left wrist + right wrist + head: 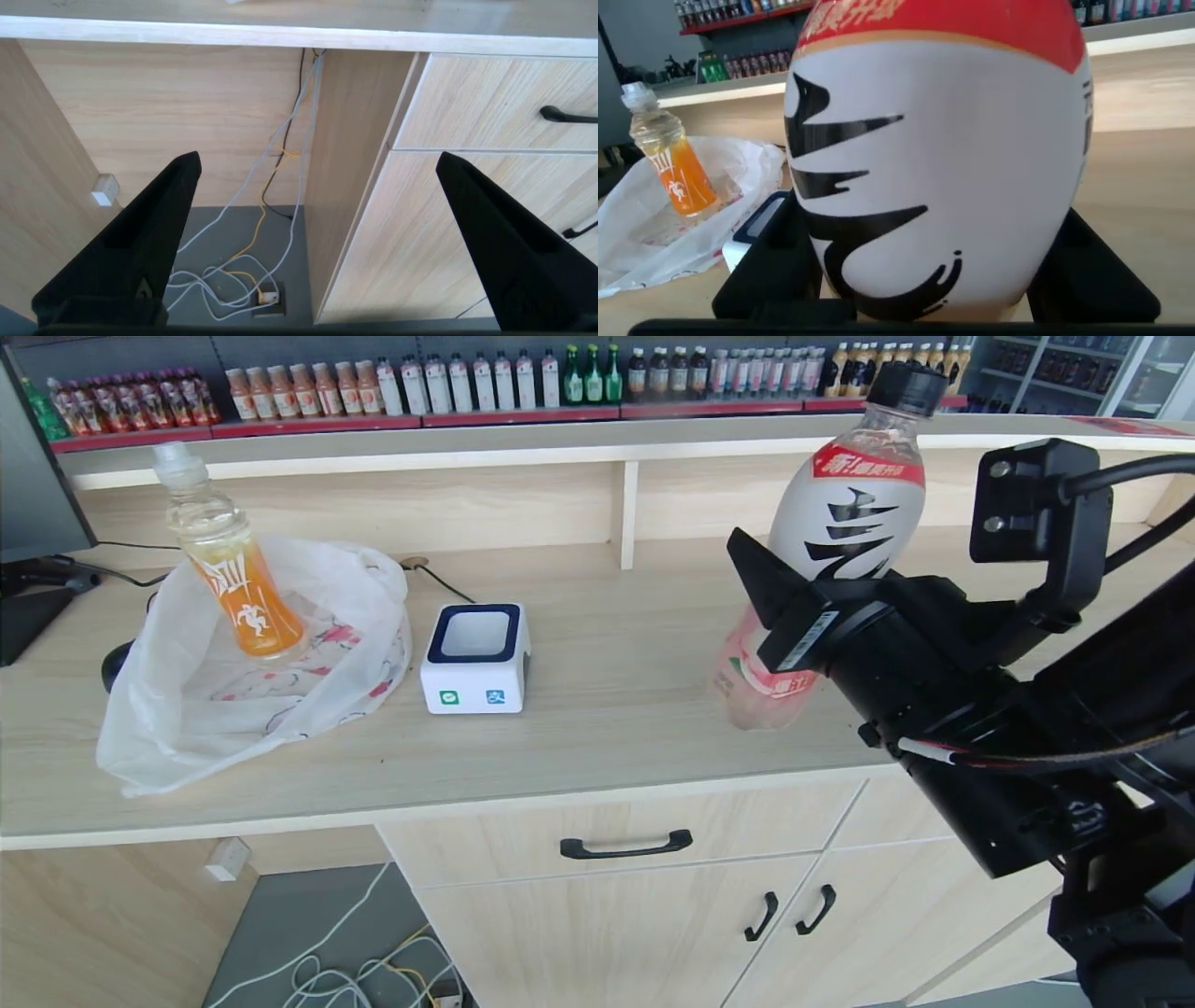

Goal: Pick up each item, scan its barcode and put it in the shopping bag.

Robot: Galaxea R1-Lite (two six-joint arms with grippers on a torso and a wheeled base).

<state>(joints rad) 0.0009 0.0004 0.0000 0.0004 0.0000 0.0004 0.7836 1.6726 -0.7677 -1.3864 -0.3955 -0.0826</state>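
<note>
Watching the head view, I see my right gripper (803, 616) pinching the white-labelled bottle (854, 513) at the counter's (616, 644) front right. The scanner (474, 658) sits mid-counter beside the shopping bag (187, 709), which holds an orange bottle (238, 579). Left wrist: my left gripper (318, 163) is spread wide in front of the counter, higher than its top. Right wrist: the white-labelled bottle (943, 159) is clamped between the fingers (775, 266).

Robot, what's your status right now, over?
Right gripper shut on white bottle, held tilted over counter. Left gripper open, raised in front of counter. Scanner stands between bottle and bag; orange bottle already bagged.
</note>
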